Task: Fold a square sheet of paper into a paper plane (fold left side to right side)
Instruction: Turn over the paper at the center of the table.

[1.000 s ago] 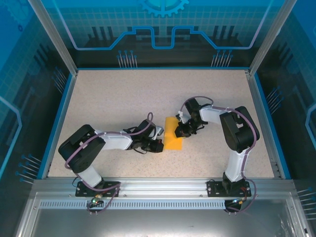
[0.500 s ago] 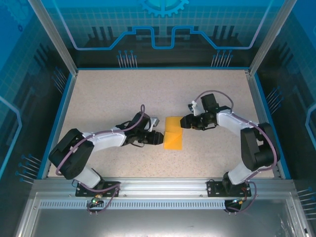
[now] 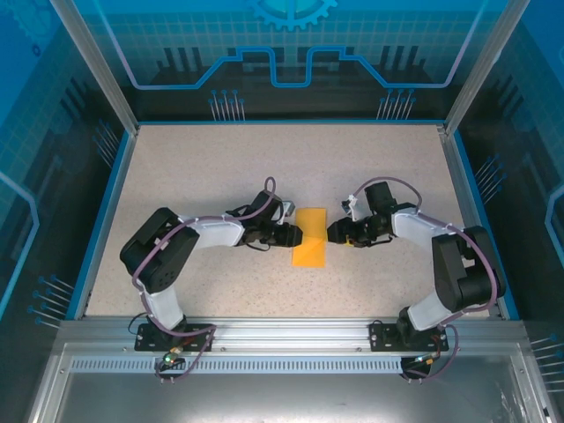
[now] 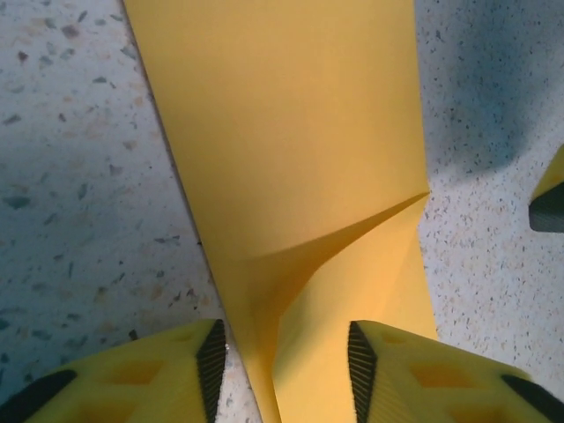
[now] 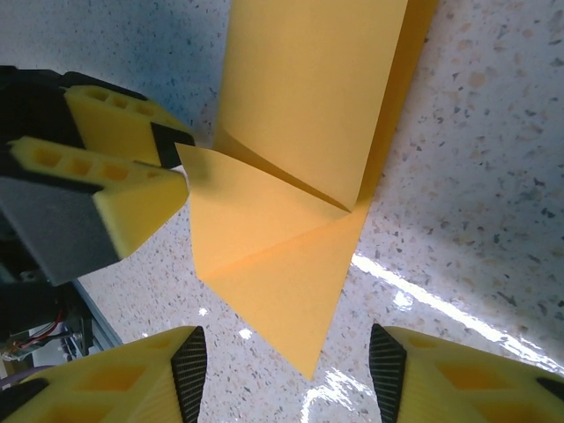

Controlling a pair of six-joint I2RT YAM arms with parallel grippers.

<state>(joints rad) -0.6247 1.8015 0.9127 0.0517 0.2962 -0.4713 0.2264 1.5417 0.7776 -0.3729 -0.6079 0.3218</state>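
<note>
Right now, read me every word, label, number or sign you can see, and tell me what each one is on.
None: no words, numbers or labels can be read in any view.
The paper is plain yellow, with no print on it.
The back wall carries a gear drawing and line patterns, with no letters.
The table is speckled, with no markings.

No legible text or markings.
</note>
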